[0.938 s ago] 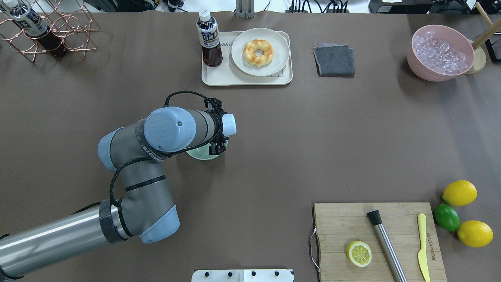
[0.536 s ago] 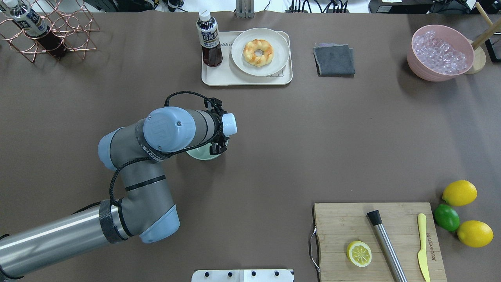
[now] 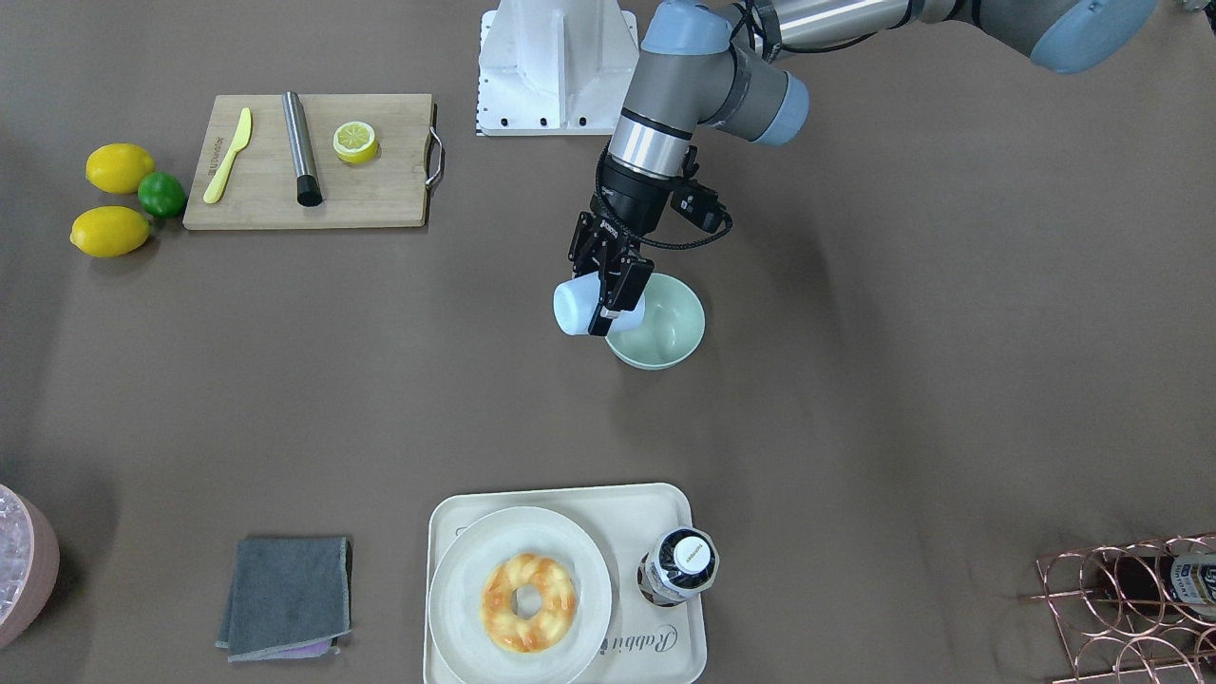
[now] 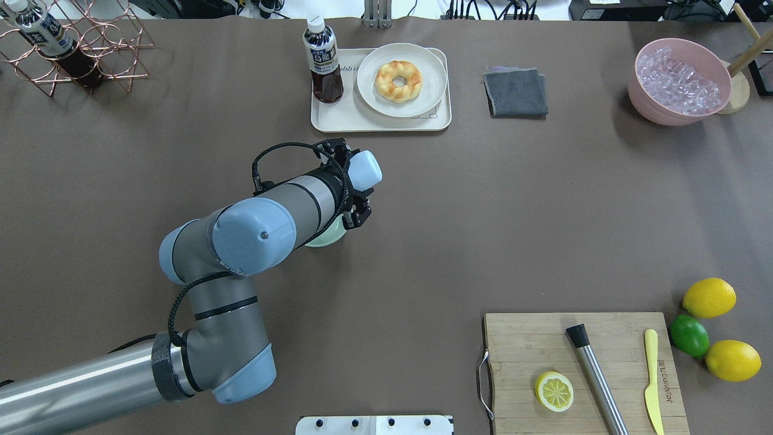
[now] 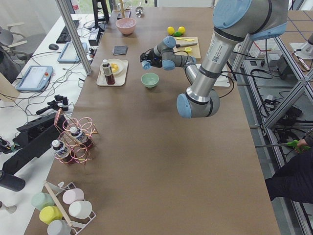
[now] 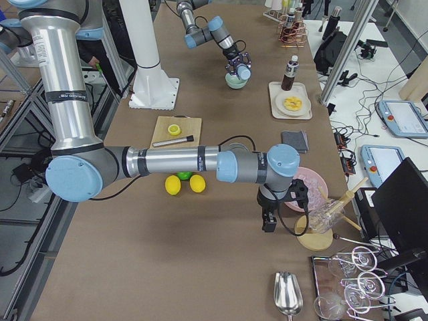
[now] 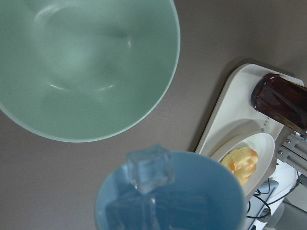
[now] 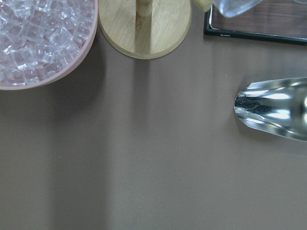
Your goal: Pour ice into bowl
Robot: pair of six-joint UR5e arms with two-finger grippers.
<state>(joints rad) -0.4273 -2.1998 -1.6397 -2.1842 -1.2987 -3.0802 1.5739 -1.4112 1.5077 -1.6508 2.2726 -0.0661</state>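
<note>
Ice (image 7: 148, 167) crowds the lip of the pale blue cup (image 7: 201, 191) that your left gripper (image 3: 616, 302) pinches tipped sideways, mouth aimed at the mint-green bowl (image 3: 676, 328) just below and ahead, so tipping further should spill the cubes in.

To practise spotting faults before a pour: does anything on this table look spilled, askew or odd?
No spill shows. The only thing askew is the blue cup, held on its side in the left gripper beside the mint bowl, with an ice cube at its lip. The bowl is empty.
</note>
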